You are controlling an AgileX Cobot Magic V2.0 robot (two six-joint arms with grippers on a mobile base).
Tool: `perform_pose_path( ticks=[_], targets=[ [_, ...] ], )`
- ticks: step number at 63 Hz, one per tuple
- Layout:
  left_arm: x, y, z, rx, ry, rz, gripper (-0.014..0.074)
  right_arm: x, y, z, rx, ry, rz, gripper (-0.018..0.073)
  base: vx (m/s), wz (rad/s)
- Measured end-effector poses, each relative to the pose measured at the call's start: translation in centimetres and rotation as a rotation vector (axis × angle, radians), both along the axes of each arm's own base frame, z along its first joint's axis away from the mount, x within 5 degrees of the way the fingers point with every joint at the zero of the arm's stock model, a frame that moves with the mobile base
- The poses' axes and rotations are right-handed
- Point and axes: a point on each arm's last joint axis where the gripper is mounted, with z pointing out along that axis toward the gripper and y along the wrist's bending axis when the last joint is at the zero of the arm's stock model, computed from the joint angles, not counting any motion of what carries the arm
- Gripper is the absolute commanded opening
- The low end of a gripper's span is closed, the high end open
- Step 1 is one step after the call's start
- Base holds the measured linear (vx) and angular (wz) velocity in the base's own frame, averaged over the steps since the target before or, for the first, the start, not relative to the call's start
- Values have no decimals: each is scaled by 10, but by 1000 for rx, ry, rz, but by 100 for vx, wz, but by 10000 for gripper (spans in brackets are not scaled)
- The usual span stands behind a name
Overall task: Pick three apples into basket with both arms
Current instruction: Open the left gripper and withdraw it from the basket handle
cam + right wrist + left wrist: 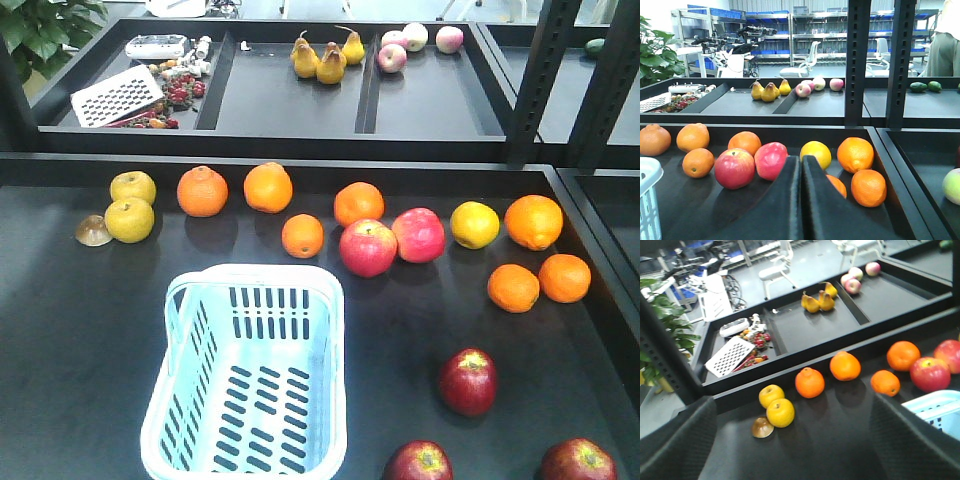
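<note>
Three dark maroon apples lie on the black table at the front right: one [468,381] stands alone, and two [418,462] [578,460] sit at the bottom edge. The light blue basket [245,370] stands empty to their left, its handle folded down. Neither arm shows in the front view. My left gripper [792,440] is open above the table's left part, with nothing between its fingers [675,440]; a corner of the basket [935,407] shows on its right. My right gripper [801,170] is shut and empty, pointing at the fruit row. The dark apples are out of both wrist views.
Behind the basket runs a row of oranges [268,187], two pink-red apples [368,248], a lemon [474,224] and two yellow apples [130,219]. A raised rim [300,160] closes off the table's back. Black posts [535,80] stand at the back right.
</note>
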Motion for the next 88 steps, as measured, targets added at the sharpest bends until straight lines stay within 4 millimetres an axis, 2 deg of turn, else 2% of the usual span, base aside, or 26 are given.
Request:
perform_pose_path(
  ticks=[14,28,39,45,51,55,61,72,79,88],
  targets=[
    [-23,18,1,-35,-11,45,586,0,0,0,0,0,0,-8,0,0],
    [-24,20,0,-33,4,57,586,0,0,3,3,-29,0,-8,0,0],
    [-24,20,-1,-33,6,59,586,0,0,6,81,-41,3,-8,0,0],
    [-24,20,-1,-33,6,59,586,-4,0,20,102,-17,4,-8,0,0],
    [-24,20,-1,-33,6,59,586,-10,0,46,106,21,3,-8,0,0],
    [-24,20,-1,-33,6,59,586,-12,0,65,106,94,0,-8,0,0],
    [-24,20,-1,-33,6,59,586,-11,0,83,101,281,-9,-8,0,0],
    [-24,20,-1,-33,6,59,586,4,1,107,89,615,-24,-8,0,0],
    [-24,20,-1,-33,6,59,586,16,1,114,85,725,-30,-8,0,0],
    [-24,20,-1,-33,6,59,586,29,1,110,81,808,-34,20,0,0]
  ],
)
